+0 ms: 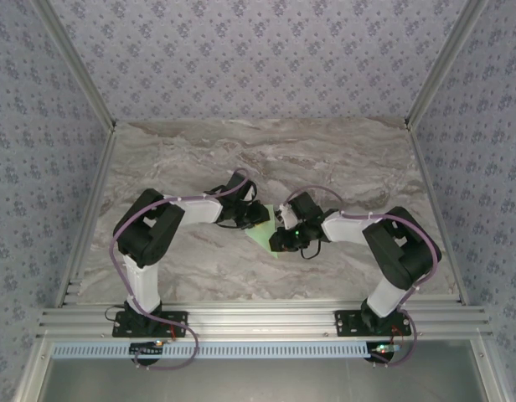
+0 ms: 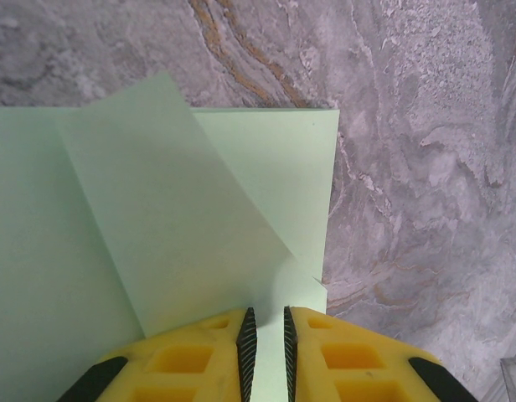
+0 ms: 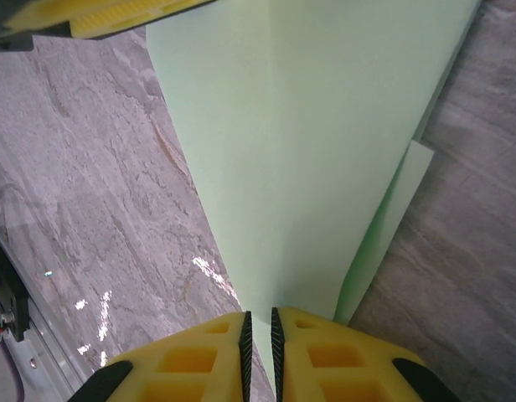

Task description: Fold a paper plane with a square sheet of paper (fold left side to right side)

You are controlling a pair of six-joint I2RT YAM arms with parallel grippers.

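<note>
The square sheet of paper (image 1: 263, 226) is pale green and folded into a long tapering shape with a centre crease, like a paper plane. It lies under my two grippers on the middle of the table. My left gripper (image 1: 256, 214) is part open over its wide end. In the left wrist view the jaws (image 2: 265, 322) stand almost together with the paper (image 2: 266, 167) running into the slit, and a diagonal flap (image 2: 166, 218) lies folded over it. My right gripper (image 1: 283, 233) is part open at the narrow tip, and the paper (image 3: 308, 151) tapers down into its jaws (image 3: 259, 322). The left gripper's yellow fingers (image 3: 116, 17) show at the far end.
The grey marble table (image 1: 241, 159) is bordered by aluminium rails at the sides (image 1: 90, 218) and along the front (image 1: 266, 318), with patterned walls behind. Both arm bases sit at the near edge.
</note>
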